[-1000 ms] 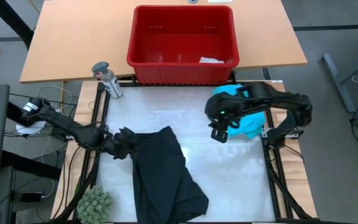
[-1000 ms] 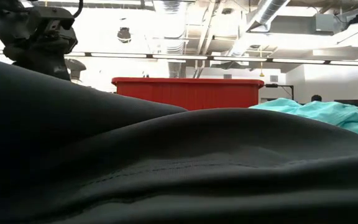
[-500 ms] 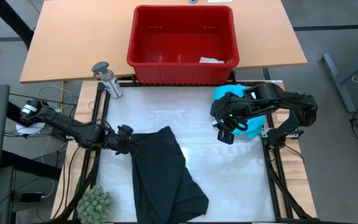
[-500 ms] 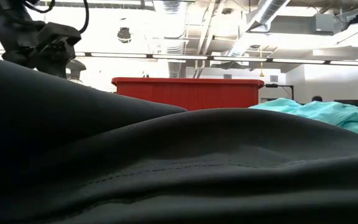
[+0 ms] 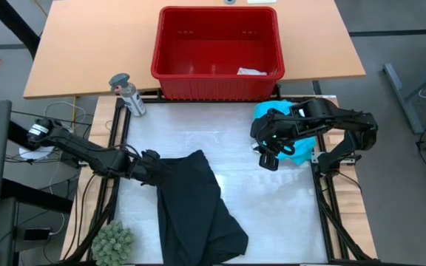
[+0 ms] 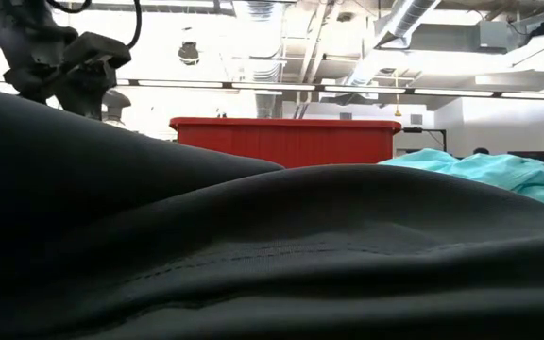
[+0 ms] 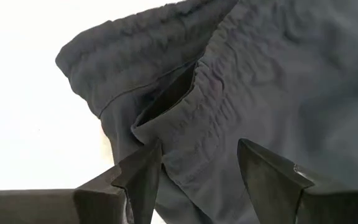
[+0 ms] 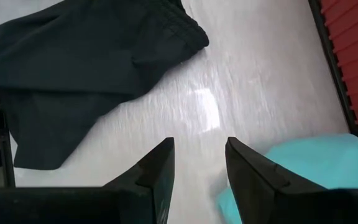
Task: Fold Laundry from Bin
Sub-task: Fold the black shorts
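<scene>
While the left gripper (image 5: 151, 159) gapes over the black garment's (image 5: 195, 207) waistband, nothing is gripped. Right gripper (image 5: 268, 157), parted and empty, hovers beside the turquoise shirt (image 5: 296, 148).

In the low view the black garment (image 6: 281, 255) fills the foreground, hiding the table and the base of the red bin (image 6: 286, 140). From above, its lower edge runs off the picture. The right arm covers part of the turquoise shirt (image 5: 299, 150). The pale piece (image 5: 251, 72) inside the bin is too small to identify.
</scene>
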`<action>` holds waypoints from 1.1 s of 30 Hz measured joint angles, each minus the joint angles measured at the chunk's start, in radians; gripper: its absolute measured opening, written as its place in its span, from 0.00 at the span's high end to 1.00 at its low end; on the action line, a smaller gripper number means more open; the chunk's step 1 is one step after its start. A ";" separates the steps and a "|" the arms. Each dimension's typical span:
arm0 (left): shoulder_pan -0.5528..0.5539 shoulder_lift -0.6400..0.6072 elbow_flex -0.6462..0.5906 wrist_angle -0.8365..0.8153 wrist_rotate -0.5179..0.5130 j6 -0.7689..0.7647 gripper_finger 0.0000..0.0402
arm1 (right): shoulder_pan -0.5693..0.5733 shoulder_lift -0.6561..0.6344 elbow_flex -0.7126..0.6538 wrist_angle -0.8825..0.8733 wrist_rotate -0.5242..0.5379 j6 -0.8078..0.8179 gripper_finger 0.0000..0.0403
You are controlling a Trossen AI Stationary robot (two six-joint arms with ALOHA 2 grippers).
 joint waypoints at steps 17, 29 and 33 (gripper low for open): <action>-0.027 0.030 0.091 -0.103 0.046 -0.046 0.50 | 0.000 0.000 0.000 0.000 -0.001 0.000 0.59; -0.083 0.098 0.098 -0.102 -0.003 -0.186 0.50 | 0.006 0.000 0.000 0.000 -0.001 0.008 0.59; -0.085 0.148 0.098 -0.079 -0.002 -0.213 0.50 | 0.007 0.001 0.000 0.000 -0.002 0.008 0.59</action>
